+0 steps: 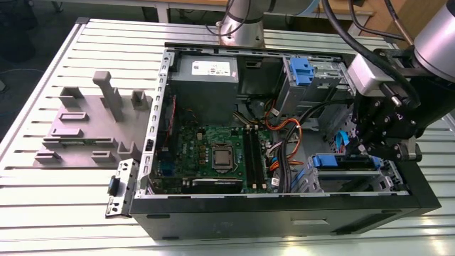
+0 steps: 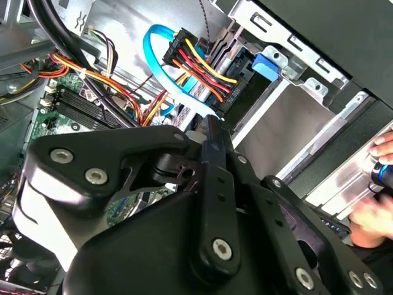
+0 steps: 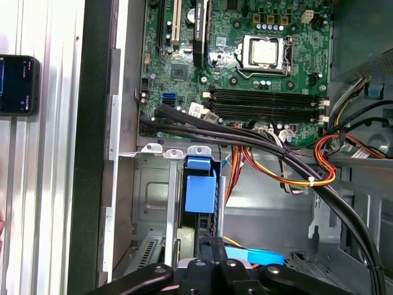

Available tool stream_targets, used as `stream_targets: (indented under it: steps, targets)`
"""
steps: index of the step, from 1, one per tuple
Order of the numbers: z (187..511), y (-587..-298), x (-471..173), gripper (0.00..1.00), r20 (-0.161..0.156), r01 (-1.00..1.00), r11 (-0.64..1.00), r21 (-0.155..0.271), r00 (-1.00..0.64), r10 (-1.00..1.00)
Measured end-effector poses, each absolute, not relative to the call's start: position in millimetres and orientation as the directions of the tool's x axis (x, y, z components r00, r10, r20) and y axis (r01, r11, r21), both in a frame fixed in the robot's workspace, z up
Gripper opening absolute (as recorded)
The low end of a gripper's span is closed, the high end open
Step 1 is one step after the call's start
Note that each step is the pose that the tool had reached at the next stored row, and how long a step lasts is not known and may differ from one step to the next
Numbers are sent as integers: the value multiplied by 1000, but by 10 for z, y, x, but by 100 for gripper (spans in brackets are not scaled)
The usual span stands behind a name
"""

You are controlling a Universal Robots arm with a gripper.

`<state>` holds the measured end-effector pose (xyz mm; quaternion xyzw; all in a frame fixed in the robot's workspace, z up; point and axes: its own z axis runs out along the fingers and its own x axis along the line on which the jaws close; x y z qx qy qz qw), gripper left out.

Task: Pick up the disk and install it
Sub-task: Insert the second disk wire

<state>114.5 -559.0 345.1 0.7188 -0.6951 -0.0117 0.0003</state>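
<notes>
1. The gripper (image 1: 384,146) hangs inside the open computer case (image 1: 284,205), over the silver drive cage (image 1: 348,178)
2. Its fingers (image 3: 212,270) look pinched nearly together, though what they grip I cannot tell
3. The disk (image 3: 199,212) sits on edge in the cage, blue rail up, right beneath the fingers

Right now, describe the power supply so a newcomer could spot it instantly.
Find the open black computer case on the slatted table. In the exterior view, the power-supply box sits beyond the green motherboard, toward the arm's base. It is the grey box with a white sticker; the silver cage beside it carries a blue latch.
</notes>
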Motion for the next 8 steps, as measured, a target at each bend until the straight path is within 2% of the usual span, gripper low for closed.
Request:
stream_targets:
  steps: [8]
  targets:
    - [3452,-5590,1145,11,-16,-999,-34,17,33,-999]
